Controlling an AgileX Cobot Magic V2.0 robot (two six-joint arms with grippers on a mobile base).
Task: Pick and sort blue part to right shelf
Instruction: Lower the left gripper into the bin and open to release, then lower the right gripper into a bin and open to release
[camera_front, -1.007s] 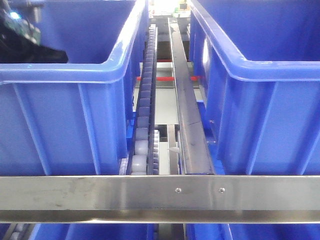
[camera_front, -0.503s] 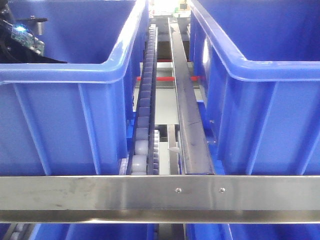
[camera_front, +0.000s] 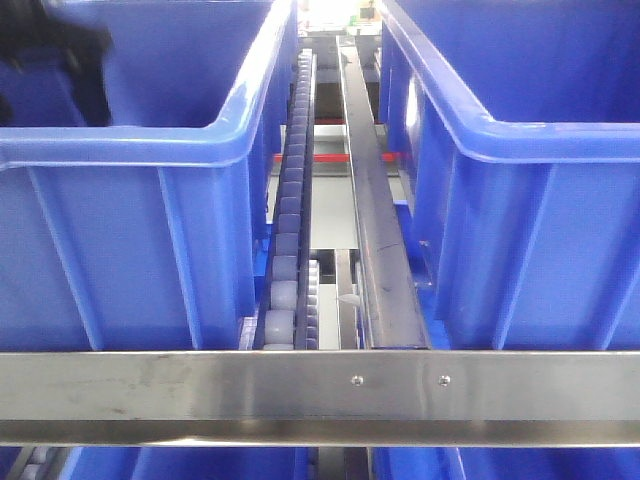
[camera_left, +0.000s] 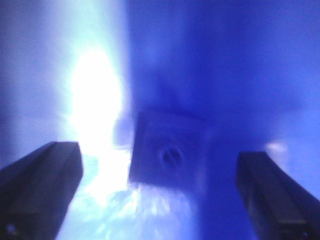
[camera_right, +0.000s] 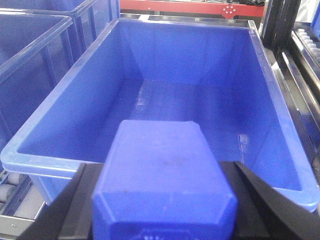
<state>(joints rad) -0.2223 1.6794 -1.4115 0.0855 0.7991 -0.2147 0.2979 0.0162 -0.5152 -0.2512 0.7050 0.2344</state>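
Right wrist view, bottom centre: the black right fingers (camera_right: 252, 200) are clamped on either side of a blue plastic block with bevelled corners (camera_right: 162, 180), pressed against its flanks. The block fills the lower middle of the frame, and behind it sits a large blue plastic tub (camera_right: 280, 125) with its mouth facing up; the block is on the near side of the tub's front rim.

Over to the left wrist view, and it's a blur. The dark left fingers (camera_left: 45, 170) are spread wide, one at lower left and one at lower right, gripping nothing. Between them, at frame centre, lies a blue square part with a round hole (camera_left: 167, 155) on a blue floor, with white glare to its left.

The front view shows the rack. A brushed steel front bar (camera_front: 200, 385) runs across the bottom. Above it are a left ribbed blue tub (camera_front: 120, 240) and a right ribbed blue tub (camera_front: 540, 230). In the gap between them run a grey roller rail (camera_front: 290, 230) and a dark metal rail (camera_front: 375, 250) beside it. A dark smeared mass (camera_front: 60, 45) sits in the upper left corner within the left tub, too blurred to make out.
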